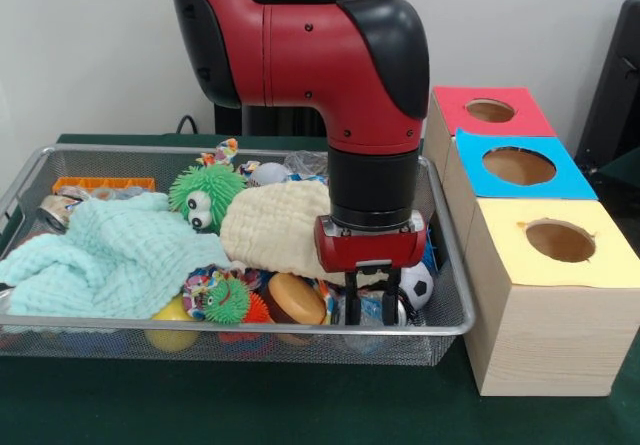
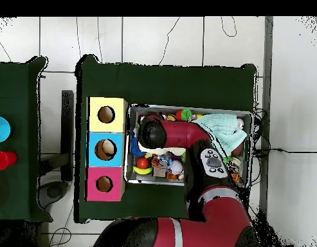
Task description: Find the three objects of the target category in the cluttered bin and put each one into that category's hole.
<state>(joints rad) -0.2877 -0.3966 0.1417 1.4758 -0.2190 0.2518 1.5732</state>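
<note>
Gripper (image 1: 364, 290) is down in the bin (image 1: 455, 295), near corner by the boxes, fingers plunged into clutter; can't tell if apart or clamped on anything. Looks like it's digging for a bottle, w/ something clear and bluish right at the tips (image 1: 372, 310). Blue-panel hole (image 1: 518, 166) sits just beside the bin, middle box. Cream cloth (image 1: 275, 227), mint cloth (image 1: 120, 255) and soccer ball (image 1: 417, 285) crowd the spot, likely hiding other bottles.

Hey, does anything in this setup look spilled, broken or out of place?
Nothing is spilled or broken. The bin is just very cluttered: a mint cloth and a cream cloth drape over the toys, hiding much beneath. The claw is down among the clutter near the soccer ball.
</note>
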